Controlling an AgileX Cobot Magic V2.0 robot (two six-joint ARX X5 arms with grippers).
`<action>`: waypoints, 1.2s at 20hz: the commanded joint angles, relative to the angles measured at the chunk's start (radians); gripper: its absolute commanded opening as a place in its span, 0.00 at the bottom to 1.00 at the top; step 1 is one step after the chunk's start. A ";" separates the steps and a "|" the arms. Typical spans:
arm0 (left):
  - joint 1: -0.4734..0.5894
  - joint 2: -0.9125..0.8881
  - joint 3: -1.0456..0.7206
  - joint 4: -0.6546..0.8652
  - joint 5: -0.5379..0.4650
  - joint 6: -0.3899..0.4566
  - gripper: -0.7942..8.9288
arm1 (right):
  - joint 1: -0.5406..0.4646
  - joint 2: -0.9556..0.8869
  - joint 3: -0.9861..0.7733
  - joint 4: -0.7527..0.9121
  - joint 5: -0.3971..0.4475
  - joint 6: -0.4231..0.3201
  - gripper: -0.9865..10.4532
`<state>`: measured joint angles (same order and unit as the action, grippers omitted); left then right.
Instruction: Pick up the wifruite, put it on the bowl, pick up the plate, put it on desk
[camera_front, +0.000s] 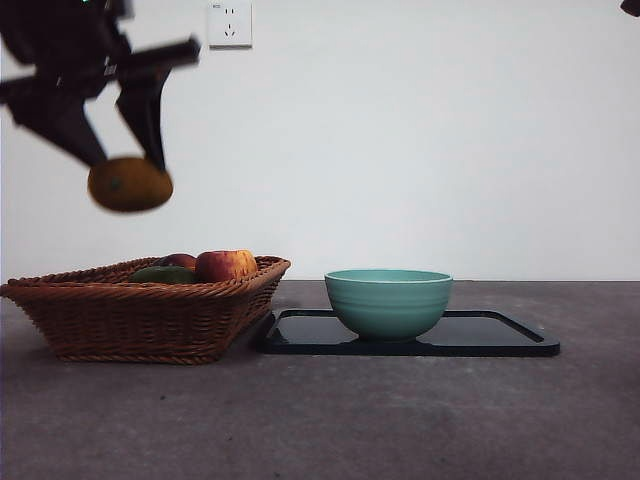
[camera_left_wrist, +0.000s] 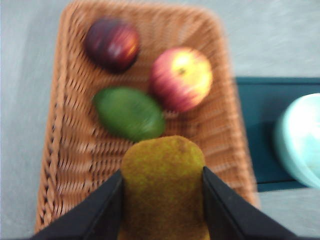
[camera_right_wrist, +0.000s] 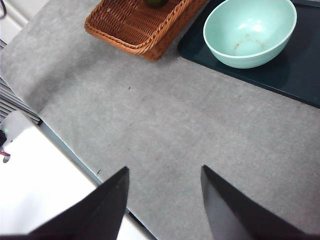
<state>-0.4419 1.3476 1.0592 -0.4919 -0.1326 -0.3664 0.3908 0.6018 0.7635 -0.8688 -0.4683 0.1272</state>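
the left gripper (camera_left_wrist: 162, 187) is clamped across the middle of the brown fruit (camera_front: 130, 184), held high above the basket (camera_front: 150, 310), well apart from the bowl (camera_front: 388, 300) on the tray (camera_front: 500, 335). the fruit looks light, firm-skinned, probably bruisable. the right gripper (camera_right_wrist: 165, 200) waits, jaws apart.

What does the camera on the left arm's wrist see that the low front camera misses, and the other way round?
Only the left wrist view looks down into the basket, showing the dark red fruit whole and the green fruit as a full oval, plus the left gripper clamping the brown fruit close up. Only the front view shows the wall socket, the ridged outside of the bowl and the whole black tray, and the fruit held high above the basket. Both show basket, apple, bowl, tray and the held fruit.
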 joint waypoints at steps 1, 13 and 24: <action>0.006 0.027 -0.059 0.097 -0.002 -0.027 0.21 | 0.004 0.002 0.005 0.018 0.003 -0.012 0.29; 0.010 0.293 -0.080 0.229 0.017 -0.008 0.33 | 0.004 0.002 0.005 0.023 0.005 -0.011 0.29; 0.006 0.049 -0.071 0.143 0.080 0.015 0.45 | 0.004 0.002 0.005 0.024 0.005 -0.009 0.29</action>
<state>-0.4305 1.3823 0.9726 -0.3634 -0.0532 -0.3706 0.3908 0.6018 0.7635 -0.8551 -0.4667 0.1272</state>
